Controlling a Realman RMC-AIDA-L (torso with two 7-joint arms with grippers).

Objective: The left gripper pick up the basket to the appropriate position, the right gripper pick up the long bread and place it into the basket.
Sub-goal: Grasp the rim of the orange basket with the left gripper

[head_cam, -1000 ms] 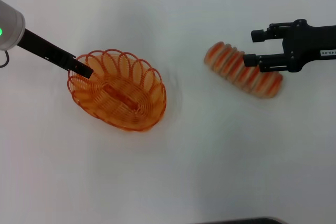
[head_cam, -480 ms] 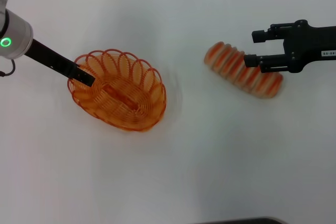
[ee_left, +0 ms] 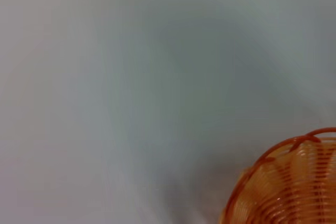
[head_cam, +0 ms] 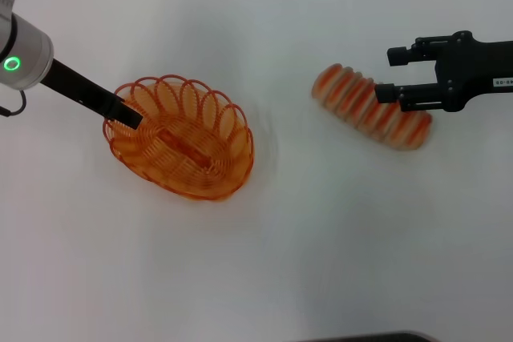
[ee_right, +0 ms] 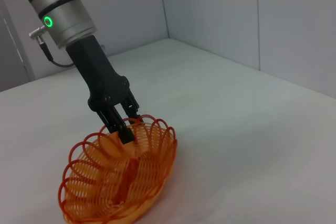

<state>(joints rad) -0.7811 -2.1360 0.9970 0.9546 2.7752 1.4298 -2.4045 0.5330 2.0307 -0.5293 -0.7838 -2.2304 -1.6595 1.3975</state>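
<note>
Left gripper [head_cam: 127,113] at far-left end of basket [head_cam: 180,148], fingers [ee_right: 126,132] still wide open on scalloped rim, tips just inside. Basket on white table [head_cam: 264,262]; bare surface all round it. Basket holds only its own wire floor.

Right gripper [head_cam: 390,74] well apart from basket, jaws spread wide, hovering over long bread [head_cam: 370,106]; one finger over loaf's middle, other beyond its far side. Walls [ee_right: 252,19] behind table.

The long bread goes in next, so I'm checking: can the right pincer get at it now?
Probably yes: the right pincer hangs open over the long bread, with nothing between them.
</note>
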